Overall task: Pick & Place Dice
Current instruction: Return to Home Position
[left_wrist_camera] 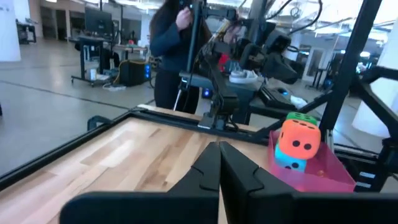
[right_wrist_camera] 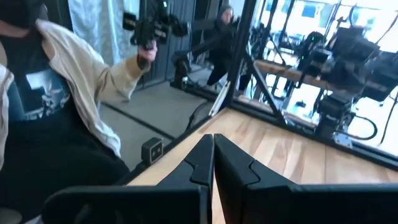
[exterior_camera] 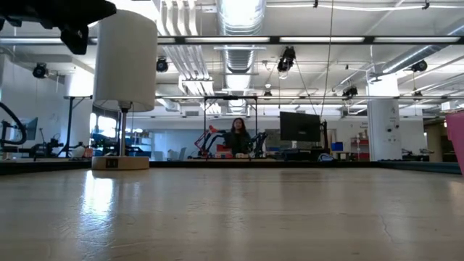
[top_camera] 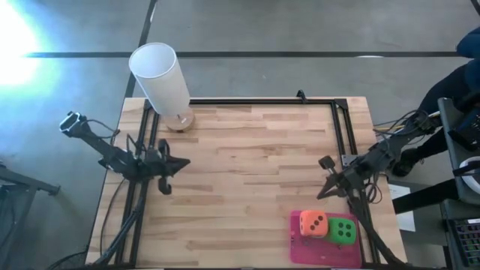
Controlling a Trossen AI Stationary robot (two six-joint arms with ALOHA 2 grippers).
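Note:
A pink open box stands at the table's near right corner. In it an orange die [top_camera: 313,223] sits beside a bright green die [top_camera: 343,231]. In the left wrist view the orange die [left_wrist_camera: 298,138] rests on top of a teal die [left_wrist_camera: 290,163], with the green die [left_wrist_camera: 305,117] behind them. My left gripper [top_camera: 184,161] hangs over the table's left side, shut and empty, its fingers [left_wrist_camera: 219,155] level. My right gripper [top_camera: 322,193] is above the right side, just far of the box, also shut [right_wrist_camera: 213,146] and empty.
A tall white cylinder [top_camera: 161,79] on a round wooden foot stands at the far left corner. A black rail [top_camera: 262,101] frames the table. Bare wood lies between the arms. A person [left_wrist_camera: 174,43] stands past the right edge. Another person's sleeve [right_wrist_camera: 81,68] is near the table edge.

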